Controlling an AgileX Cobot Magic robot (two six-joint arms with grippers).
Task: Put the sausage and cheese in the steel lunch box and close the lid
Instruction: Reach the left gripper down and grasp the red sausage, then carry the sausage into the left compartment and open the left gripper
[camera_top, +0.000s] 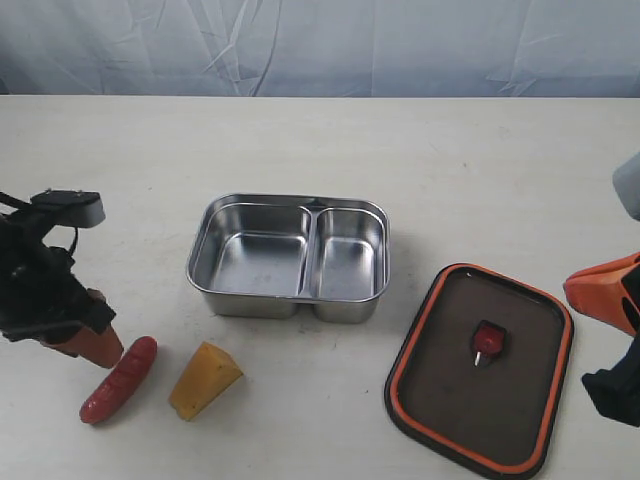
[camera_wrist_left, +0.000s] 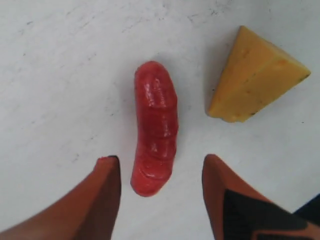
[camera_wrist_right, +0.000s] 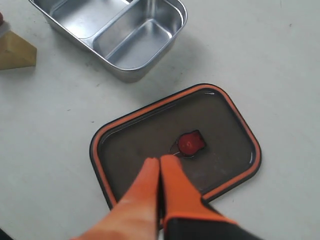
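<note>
On the desk (camera_top: 300, 140) left of the steel lunch box (camera_top: 250, 302), our left gripper (camera_wrist_left: 160, 159), jaws released, approaches the sausage (camera_wrist_left: 154, 127) for pickup; the cheese (camera_wrist_left: 255, 75) lies beside. Our right gripper (camera_wrist_right: 160, 161), jaws clenched, seemingly hovers over the lid (camera_wrist_right: 220, 135).

The exterior view's right edge cuts off the right pincer (camera_top: 578, 290). Of the left pincer (camera_top: 105, 352) mostly the black body shows, its orange fingers largely hidden. The right wrist view crops the steel lunch box (camera_wrist_right: 160, 50) and the cheese (camera_wrist_right: 15, 52), leaving the sausage (camera_wrist_right: 1, 18) a mere red sliver.
</note>
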